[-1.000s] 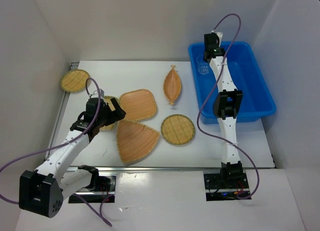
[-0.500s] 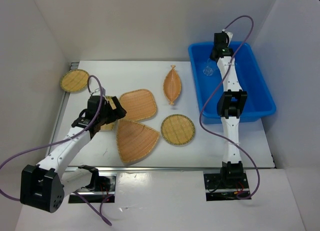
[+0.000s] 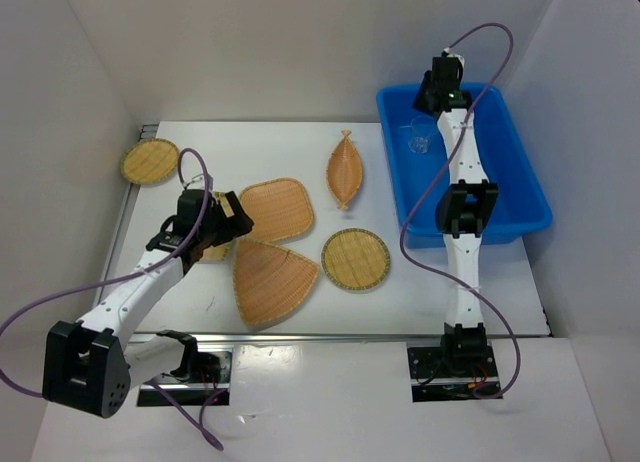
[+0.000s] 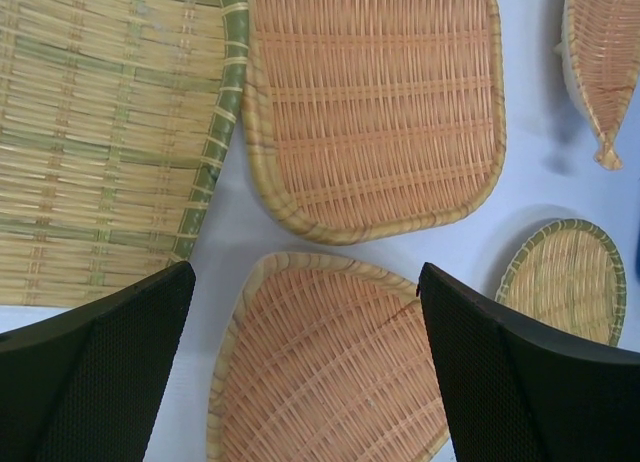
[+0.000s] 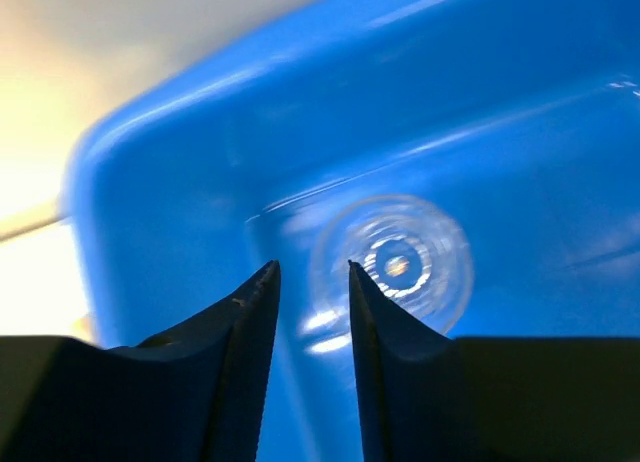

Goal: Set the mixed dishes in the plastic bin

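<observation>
The blue bin point(image 3: 500, 172) stands at the back right. The clear cup point(image 3: 420, 140) is inside it, by its left wall. My right gripper point(image 3: 440, 87) hangs over the bin's far end. In the right wrist view its jaws point(image 5: 311, 270) stand a narrow gap apart above the cup point(image 5: 400, 262), open and holding nothing. My left gripper point(image 3: 225, 222) is open and empty. In the left wrist view point(image 4: 306, 272) it hovers over the narrow end of the fan tray point(image 4: 330, 382), below the rounded-square tray point(image 4: 375, 112). The leaf tray point(image 3: 345, 169) and a round tray point(image 3: 355, 259) lie mid-table.
A small round tray point(image 3: 150, 162) lies at the far left. A green-rimmed tray point(image 4: 100, 132) lies partly under my left arm. The fan tray point(image 3: 270, 280) and rounded-square tray point(image 3: 277, 209) nearly touch. White walls close in the table.
My right gripper moved right and back over the bin, and the cup shifted a little right with it. My left gripper crept slightly forward over the trays.
</observation>
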